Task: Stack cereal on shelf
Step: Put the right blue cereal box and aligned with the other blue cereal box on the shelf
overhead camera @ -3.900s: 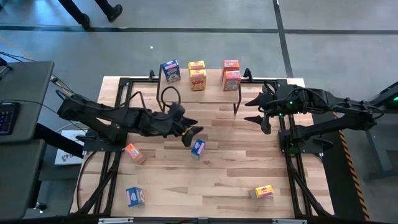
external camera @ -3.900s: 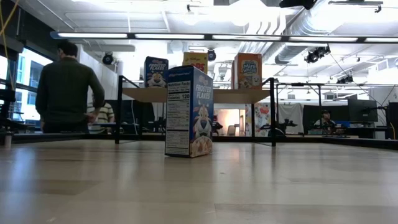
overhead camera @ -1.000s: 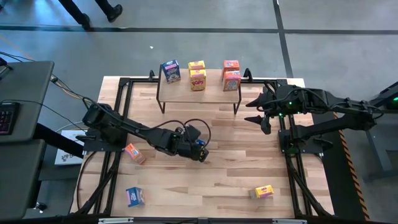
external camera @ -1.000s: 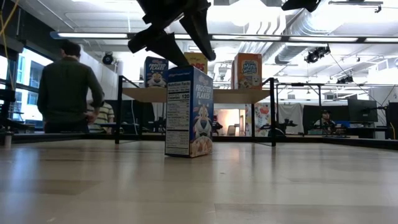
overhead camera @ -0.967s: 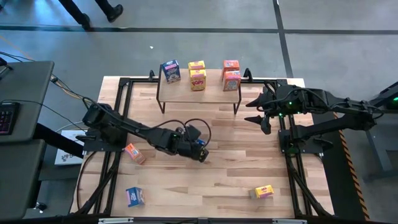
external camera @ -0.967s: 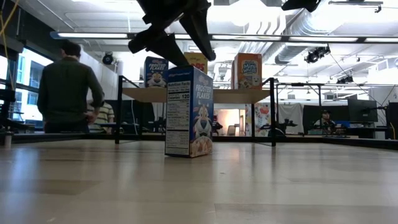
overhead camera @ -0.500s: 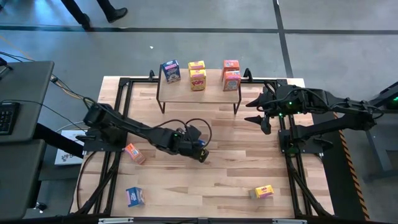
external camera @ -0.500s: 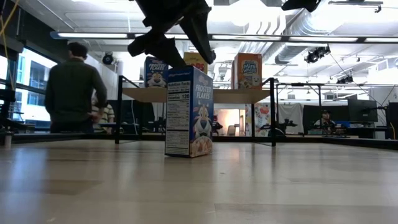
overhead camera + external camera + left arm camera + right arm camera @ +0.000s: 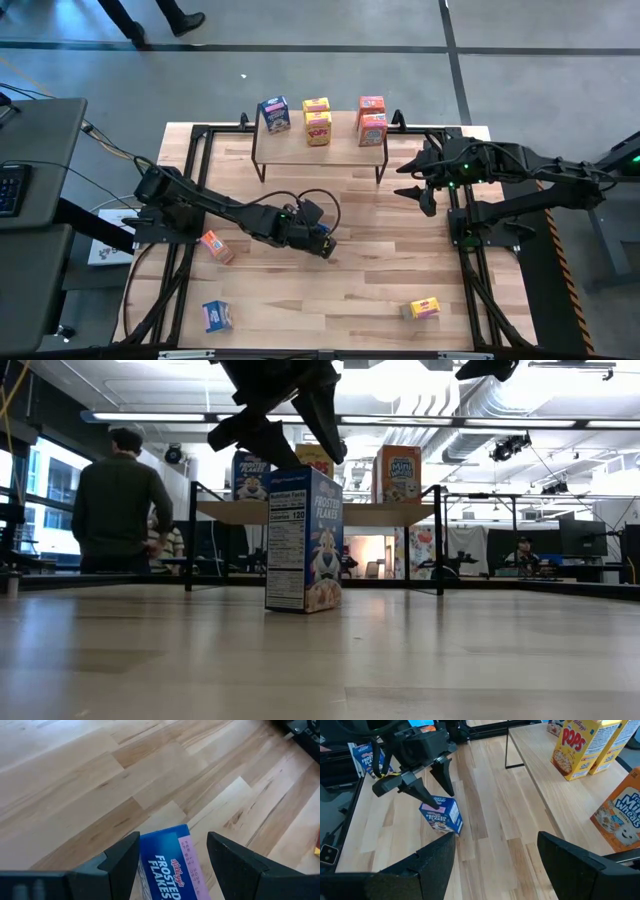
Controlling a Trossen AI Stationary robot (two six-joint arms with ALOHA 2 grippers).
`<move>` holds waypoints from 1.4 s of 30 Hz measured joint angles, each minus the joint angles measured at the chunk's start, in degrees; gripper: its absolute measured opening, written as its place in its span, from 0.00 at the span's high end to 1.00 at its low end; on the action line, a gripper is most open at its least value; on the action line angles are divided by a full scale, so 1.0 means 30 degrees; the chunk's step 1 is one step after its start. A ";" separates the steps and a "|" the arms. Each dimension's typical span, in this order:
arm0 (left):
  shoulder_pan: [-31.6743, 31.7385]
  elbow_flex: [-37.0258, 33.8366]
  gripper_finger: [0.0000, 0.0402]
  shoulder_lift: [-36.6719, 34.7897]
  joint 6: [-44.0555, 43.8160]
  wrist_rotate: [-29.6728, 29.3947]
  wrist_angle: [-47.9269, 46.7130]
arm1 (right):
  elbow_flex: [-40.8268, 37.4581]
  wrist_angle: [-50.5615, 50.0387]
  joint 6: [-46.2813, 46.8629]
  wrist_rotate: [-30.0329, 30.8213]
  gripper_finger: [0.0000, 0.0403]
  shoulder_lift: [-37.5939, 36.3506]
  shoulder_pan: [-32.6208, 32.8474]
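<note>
Directly beneath the left gripper (image 9: 322, 243), a blue cereal box (image 9: 304, 540) stood upright on the table (image 9: 380, 270). The gripper's fingers (image 9: 120, 857) were spread to either side of the box top, not pressed against it; in the left wrist view a strip of table showed between each finger and the box. The right gripper (image 9: 420, 186) hung with its fingers parted and nothing between them, well apart from the left gripper and near the right end of the shelf (image 9: 345, 152).

Count from the high view: nine boxes were visible.
- Blue: three. One below the left gripper, one on the shelf (image 9: 274, 113), one near the table's front left corner (image 9: 217, 316).
- Yellow: three. Two on the shelf (image 9: 317, 122), one near the front right (image 9: 425, 308).
- Orange-red: three; two stood on the shelf (image 9: 371, 121) and one lay on the table (image 9: 214, 246), on the arm side of the left gripper.

View differences: the low view showed the left gripper's fingers above the box's top corners, and a person (image 9: 120, 510) standing in the room behind the table. The right wrist view showed the left gripper straddling the box from the side, with another blue box (image 9: 364, 756) beyond it. The high view alone showed all loose boxes together.
</note>
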 joint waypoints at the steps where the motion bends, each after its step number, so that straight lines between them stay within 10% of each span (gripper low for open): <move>1: 0.0015 0.0000 0.45 0.0000 0.0000 0.0000 0.0007 | 0.0000 -0.0006 0.0003 0.0000 0.32 0.0000 0.0004; 42: -0.0386 0.0029 0.28 0.1026 -0.0845 0.0284 -0.0335 | -0.0007 -0.0014 0.0002 0.0000 0.32 -0.0015 0.0004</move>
